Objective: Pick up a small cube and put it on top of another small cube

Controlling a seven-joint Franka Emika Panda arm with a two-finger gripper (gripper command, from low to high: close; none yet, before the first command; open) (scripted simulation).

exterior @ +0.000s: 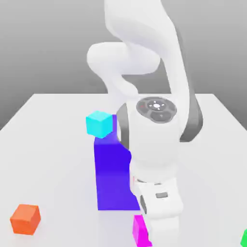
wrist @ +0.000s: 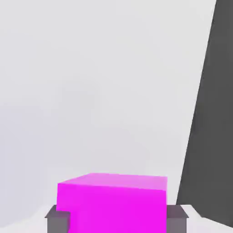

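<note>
The small magenta-pink cube [exterior: 140,230] sits on the white table near the front edge of the exterior view, partly hidden by the white hand lowered over it. In the hand view, the cube [wrist: 113,200] sits between my grey fingers [wrist: 57,218], which press against its two sides. My gripper [wrist: 116,219] is shut on it. The cube still looks low, at table level. A small orange cube [exterior: 25,219] lies on the table far off at the exterior view's left.
A tall blue-violet block [exterior: 112,173] stands just behind the hand, with a cyan cube [exterior: 99,123] at its top left edge. A bit of green [exterior: 244,237] shows at the exterior view's right edge. The table's edge [wrist: 200,113] shows in the hand view.
</note>
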